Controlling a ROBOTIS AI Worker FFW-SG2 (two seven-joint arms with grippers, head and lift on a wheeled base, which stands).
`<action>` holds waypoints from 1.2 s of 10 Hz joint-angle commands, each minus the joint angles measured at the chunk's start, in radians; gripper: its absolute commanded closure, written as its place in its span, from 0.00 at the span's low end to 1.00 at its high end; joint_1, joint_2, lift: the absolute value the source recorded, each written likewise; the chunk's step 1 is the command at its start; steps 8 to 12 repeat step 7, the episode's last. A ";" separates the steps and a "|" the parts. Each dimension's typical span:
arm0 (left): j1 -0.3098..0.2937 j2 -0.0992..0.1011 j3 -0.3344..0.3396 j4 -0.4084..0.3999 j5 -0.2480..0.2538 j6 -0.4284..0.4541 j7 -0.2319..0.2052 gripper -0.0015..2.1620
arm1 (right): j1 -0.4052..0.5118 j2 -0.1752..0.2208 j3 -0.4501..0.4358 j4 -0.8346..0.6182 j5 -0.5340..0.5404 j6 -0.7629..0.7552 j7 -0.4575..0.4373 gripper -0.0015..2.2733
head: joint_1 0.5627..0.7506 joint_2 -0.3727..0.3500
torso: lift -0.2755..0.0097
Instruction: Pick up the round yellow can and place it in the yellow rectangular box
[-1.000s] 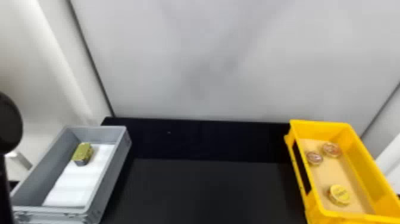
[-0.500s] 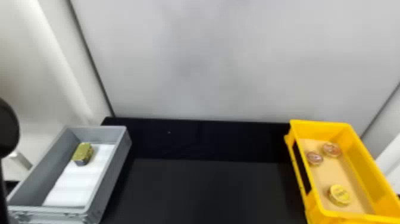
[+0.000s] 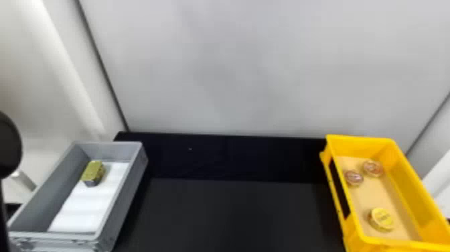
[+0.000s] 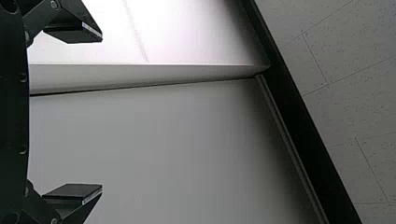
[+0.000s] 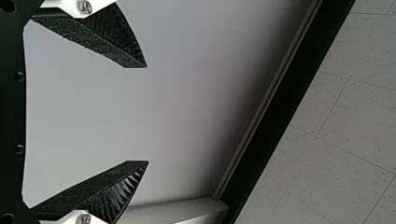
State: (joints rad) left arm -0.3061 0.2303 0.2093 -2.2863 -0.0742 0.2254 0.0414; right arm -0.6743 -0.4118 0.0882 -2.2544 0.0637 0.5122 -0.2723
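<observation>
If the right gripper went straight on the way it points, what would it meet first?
Probably the grey panel; I see nothing between it and the right gripper, though the depth is unclear.

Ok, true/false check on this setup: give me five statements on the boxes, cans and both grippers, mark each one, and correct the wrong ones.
1. The round yellow can is inside the yellow box. True.
2. The block-shaped tin is in the yellow box too. False: it is in the gray box, on the white lining.
3. The right gripper is closed on a can. False: its fingers stand apart with nothing between them.
4. The left gripper is open and empty. True.
5. The two reddish cans are stacked. False: they sit side by side at the far end of the yellow box.
</observation>
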 commanded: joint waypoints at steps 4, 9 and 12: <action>0.002 0.000 -0.001 0.002 -0.001 0.003 0.000 0.07 | -0.024 0.008 0.005 0.024 -0.027 -0.013 -0.030 0.02 | 0.53 0.59 | 0.92; 0.004 0.001 -0.001 0.002 -0.003 0.006 0.000 0.07 | -0.036 0.011 0.001 0.026 -0.051 0.023 -0.065 0.04 | 0.53 0.59 | 0.89; 0.004 0.001 -0.001 0.002 -0.003 0.006 0.000 0.07 | -0.036 0.011 0.001 0.026 -0.051 0.023 -0.065 0.04 | 0.53 0.59 | 0.89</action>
